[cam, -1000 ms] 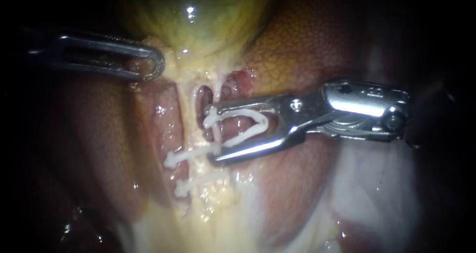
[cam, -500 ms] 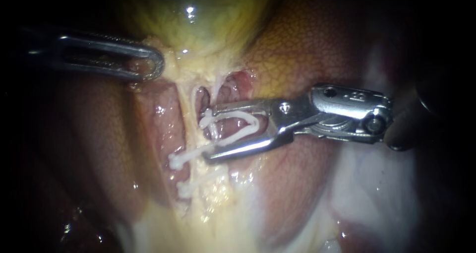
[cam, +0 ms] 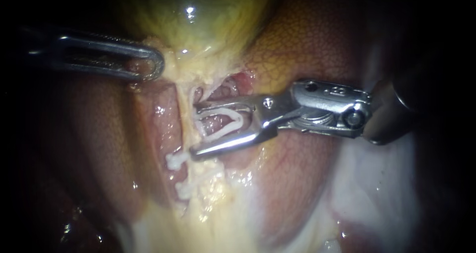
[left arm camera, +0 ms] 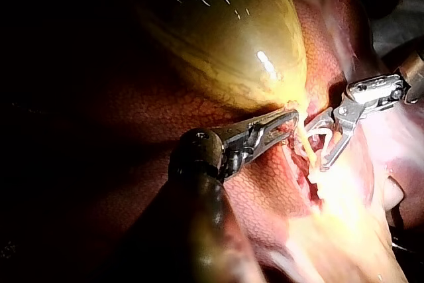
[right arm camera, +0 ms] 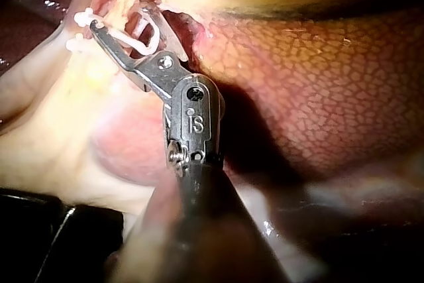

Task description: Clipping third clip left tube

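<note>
Wet liver (cam: 307,44), dark surround; right instrument (cam: 196,129) pincer holds open clip (cam: 225,130) astride tube (cam: 187,109); left instrument (cam: 148,64) pincer clamps gallbladder (cam: 198,15).

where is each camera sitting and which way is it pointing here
Endoscope view: close over the tissue, facing the tube; the left instrument enters from the left, the right instrument from the right, carrying a clip.
Left wrist view: on the left arm, looking along its own shaft toward the gallbladder.
Right wrist view: on the right arm, looking along its shaft at the clip, liver beside it.
Shared: all three show the right instrument and clip.
</note>
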Controlling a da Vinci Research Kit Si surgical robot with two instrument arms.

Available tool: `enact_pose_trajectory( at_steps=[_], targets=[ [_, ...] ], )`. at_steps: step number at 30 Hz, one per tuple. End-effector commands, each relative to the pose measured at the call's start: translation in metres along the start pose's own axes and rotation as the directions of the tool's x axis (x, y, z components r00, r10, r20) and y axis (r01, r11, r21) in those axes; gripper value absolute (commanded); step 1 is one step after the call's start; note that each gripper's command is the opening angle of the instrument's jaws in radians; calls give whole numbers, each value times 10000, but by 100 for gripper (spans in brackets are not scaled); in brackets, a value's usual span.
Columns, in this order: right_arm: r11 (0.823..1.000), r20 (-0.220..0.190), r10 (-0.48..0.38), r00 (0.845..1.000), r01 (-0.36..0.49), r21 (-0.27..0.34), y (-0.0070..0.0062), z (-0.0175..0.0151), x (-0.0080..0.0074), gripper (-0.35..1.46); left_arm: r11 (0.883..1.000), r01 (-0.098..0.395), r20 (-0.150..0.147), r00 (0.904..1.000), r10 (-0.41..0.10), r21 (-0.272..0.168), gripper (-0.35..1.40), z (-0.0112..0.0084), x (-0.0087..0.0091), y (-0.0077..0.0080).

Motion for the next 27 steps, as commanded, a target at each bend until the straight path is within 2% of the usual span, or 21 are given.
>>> enact_pose_trajectory(
  at_steps=[1, 8, 12, 16, 22, 27],
  targets=[
    [10000, -100, 22, 9999, -21, 57, 0, 2, 1, 45, 10000, 0, -1, 10000, 0, -1, -35, 0, 0, 0],
    [9986, -441, 95, 9990, -72, 516, -1, 16, 6, 45, 10000, -1, -1, 10000, 1, -1, -35, 0, 0, 0],
    [9974, -481, 83, 9988, -49, 717, -5, 24, 8, 45, 10000, -1, -1, 10000, 1, -1, -35, 0, 0, 0],
    [9973, -477, 81, 9988, -45, 736, -6, 31, 9, 45, 10000, -2, -2, 10000, 2, 1, -35, 1, 0, 1],
    [9970, -693, 95, 9975, -42, 769, -4, 34, 13, 45, 10000, -3, -1, 10000, 3, 1, -35, 1, 0, 1],
    [9947, -1065, 180, 9942, -70, 1030, -7, 34, 27, 45, 10000, -3, -2, 10000, 3, 2, -35, 1, 0, 1]
  ],
)
